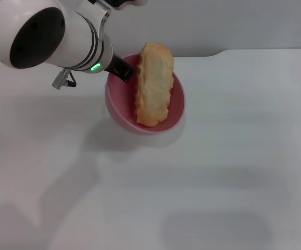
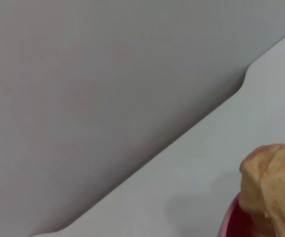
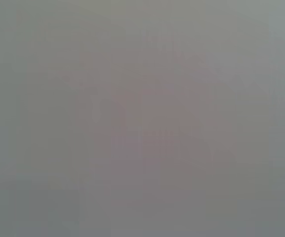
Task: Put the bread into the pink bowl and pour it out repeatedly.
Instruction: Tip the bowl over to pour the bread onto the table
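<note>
The pink bowl (image 1: pixel 120 101) is held off the table and roughly upright, its opening facing my head camera; its shadow lies on the table below. The bread (image 1: pixel 153 86) lies lengthwise in it, pale tan side showing, its far end sticking past the rim. My left gripper (image 1: pixel 123 70) grips the bowl's left rim with a dark finger inside the bowl. In the left wrist view the bread's end (image 2: pixel 275 187) and a bit of the bowl's rim (image 2: pixel 231 219) show at the corner. My right gripper is out of view.
The white table (image 1: pixel 218 156) spreads in front and to the right of the bowl. Its far edge, with a notch (image 1: pixel 221 52), runs close behind the bowl against a grey wall. The right wrist view shows only a blank grey surface.
</note>
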{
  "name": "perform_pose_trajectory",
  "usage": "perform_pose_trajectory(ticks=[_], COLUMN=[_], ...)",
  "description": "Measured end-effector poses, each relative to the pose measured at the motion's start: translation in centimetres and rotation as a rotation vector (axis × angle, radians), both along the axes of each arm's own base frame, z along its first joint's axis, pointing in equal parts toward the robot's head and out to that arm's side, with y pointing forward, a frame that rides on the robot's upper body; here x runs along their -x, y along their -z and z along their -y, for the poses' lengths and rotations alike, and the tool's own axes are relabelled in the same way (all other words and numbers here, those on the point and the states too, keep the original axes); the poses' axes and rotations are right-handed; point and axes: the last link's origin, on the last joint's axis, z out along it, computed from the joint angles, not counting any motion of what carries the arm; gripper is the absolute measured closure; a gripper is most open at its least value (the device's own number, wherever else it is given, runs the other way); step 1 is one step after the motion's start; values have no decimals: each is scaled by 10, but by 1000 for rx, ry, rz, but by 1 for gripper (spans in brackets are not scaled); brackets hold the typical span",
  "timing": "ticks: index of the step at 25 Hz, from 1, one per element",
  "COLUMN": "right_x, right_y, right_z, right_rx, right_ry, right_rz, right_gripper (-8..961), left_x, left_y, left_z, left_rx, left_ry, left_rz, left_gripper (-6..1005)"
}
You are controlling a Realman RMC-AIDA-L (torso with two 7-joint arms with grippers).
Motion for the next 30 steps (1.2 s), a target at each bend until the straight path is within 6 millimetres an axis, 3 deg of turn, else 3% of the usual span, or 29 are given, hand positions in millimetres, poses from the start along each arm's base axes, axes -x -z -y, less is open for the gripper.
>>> perform_pose_trajectory(ticks=[6, 30], right_x=[-14, -14], right_y=[12, 41], right_z=[1, 6], right_rx=[49, 133], right_ry=[51, 49], right_rz=[50, 39], right_gripper=[287, 286], left_x=[0, 0], left_y=[0, -2], left_z=[0, 6], left_rx=[1, -9], left_ry=[-2, 22], left_rz=[-3, -84], left_gripper=[943, 942])
